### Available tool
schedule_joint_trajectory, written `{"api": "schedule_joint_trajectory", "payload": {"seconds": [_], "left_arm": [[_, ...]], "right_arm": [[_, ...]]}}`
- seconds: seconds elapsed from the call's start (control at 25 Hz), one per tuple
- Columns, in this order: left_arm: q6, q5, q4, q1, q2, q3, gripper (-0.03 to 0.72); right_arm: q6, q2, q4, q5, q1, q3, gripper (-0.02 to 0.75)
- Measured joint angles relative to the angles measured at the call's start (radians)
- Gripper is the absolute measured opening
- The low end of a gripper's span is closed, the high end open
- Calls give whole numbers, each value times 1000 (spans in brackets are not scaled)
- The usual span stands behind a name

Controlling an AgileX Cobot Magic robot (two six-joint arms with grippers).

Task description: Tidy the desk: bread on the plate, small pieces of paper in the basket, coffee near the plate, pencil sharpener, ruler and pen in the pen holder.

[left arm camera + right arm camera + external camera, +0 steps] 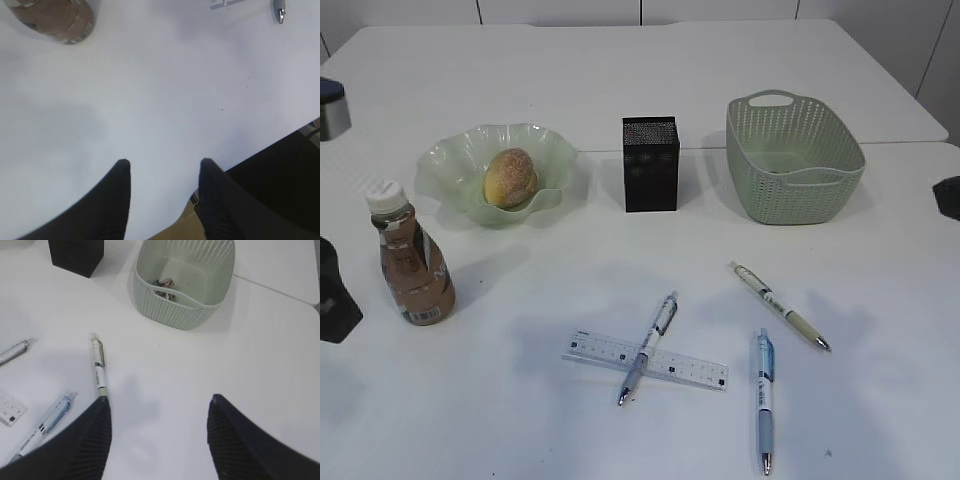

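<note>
Lying loose on the white table point(620, 80) are three pens and one ruler point(645, 360), and these are where trouble is likeliest. One pen point(648, 347) lies crossed over the ruler, so a pinch there may catch both, or drag the ruler askew and roll the pen away. The blue pen point(763, 398) sits near the front edge, and a nudge could send it off the table. The pale green pen point(781, 306) lies between the ruler and the basket point(795, 160), apart from the others. One black pen holder point(650, 163) stands between plate and basket; its mouth looks narrow, so a tilted pen may strike the rim and tip it. One bread roll point(510, 177) already rests on the one green plate point(450, 160). One coffee bottle point(410, 265) stands just in front of the plate. In the right wrist view the basket holds a crumpled scrap point(163, 286); how many pieces I cannot tell. No pencil sharpener shows. The left gripper point(162, 167) hovers with jaws apart, holding nothing, over bare table. The right gripper point(157, 405) also stands spread and unladen, its fingertips well above the table.
</note>
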Motion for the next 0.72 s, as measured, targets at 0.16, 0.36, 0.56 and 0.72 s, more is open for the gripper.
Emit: {"api": "schedule_joint_trajectory", "payload": {"seconds": [0.16,0.36,0.56,0.72], "left_arm": [[0,-45,-6,0,0,18,310],[0,-87,-6,0,0,18,307],[0,-96,-4,0,0,18,303],[0,-100,4,0,0,18,302]], "right_arm": [[-14,80,0,25,0,-43,477],[-60,188,30,63,0,-131,477],[-183,297,147,83,0,-213,478],[-254,391,184,140,26,-286,478]]}}
